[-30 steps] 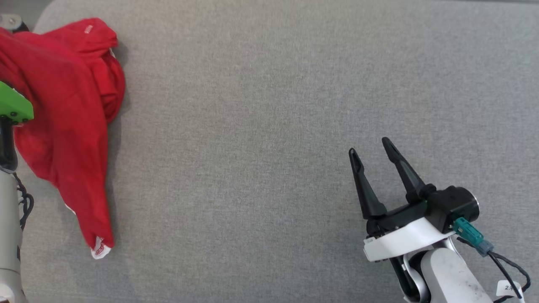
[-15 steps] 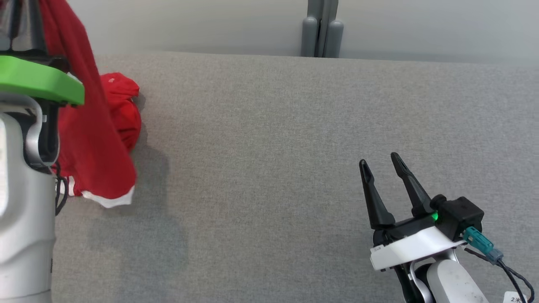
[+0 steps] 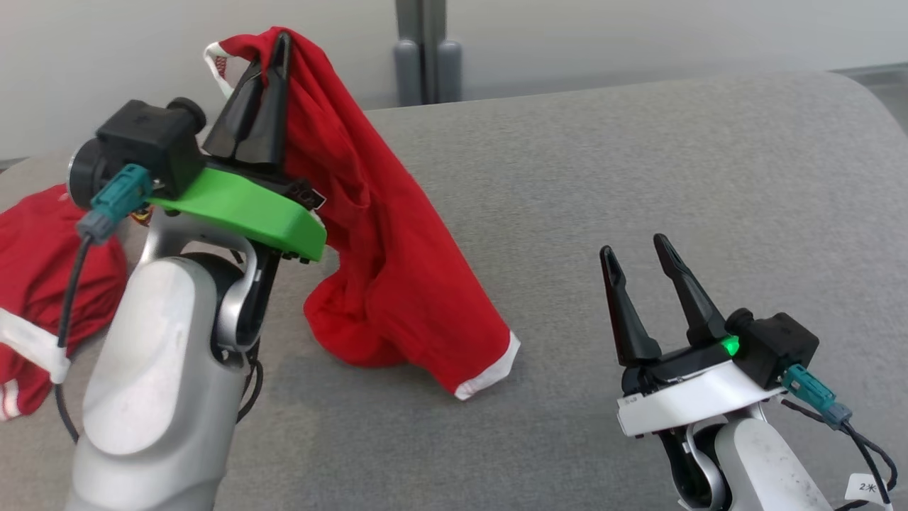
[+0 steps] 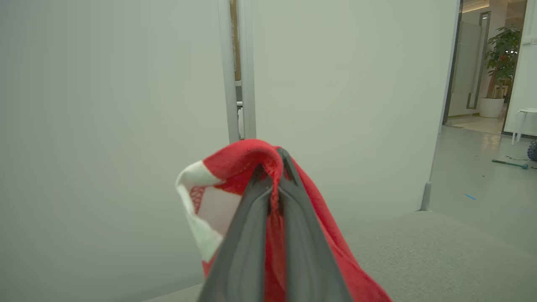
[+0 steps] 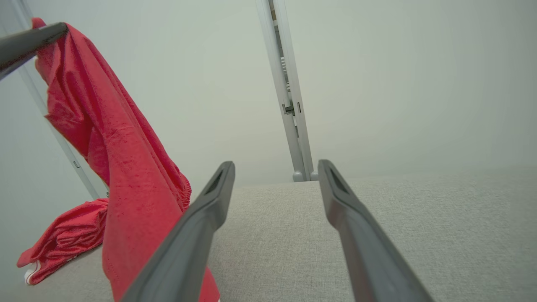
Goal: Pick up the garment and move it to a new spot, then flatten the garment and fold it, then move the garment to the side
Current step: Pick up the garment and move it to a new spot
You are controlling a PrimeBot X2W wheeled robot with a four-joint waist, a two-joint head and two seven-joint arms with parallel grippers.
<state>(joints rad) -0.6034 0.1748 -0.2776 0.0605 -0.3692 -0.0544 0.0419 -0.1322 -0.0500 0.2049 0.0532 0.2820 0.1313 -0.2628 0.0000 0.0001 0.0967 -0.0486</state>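
My left gripper (image 3: pixel 273 46) is raised high and shut on a fold of the red garment (image 3: pixel 390 270). The cloth hangs from the fingertips, and its lower end with a white-trimmed hem (image 3: pixel 489 372) rests on the grey padded table (image 3: pixel 638 156). In the left wrist view the gripper (image 4: pixel 272 161) pinches red cloth (image 4: pixel 239 155) with a white edge. My right gripper (image 3: pixel 633 247) stands open and empty, low at the right, apart from the garment. The right wrist view shows the gripper (image 5: pixel 275 164) with its fingers spread and the hanging garment (image 5: pixel 121 159) to their left.
A second heap of red cloth with white stripes (image 3: pixel 35 277) lies at the table's far left, also in the right wrist view (image 5: pixel 67 239); I cannot tell if it joins the held piece. A grey post (image 3: pixel 422 50) and a pale wall stand behind the table.
The head camera has tilted up and shifted. My left gripper has lifted the garment higher and carried it rightward toward the table's middle. The right gripper stays open in much the same place.
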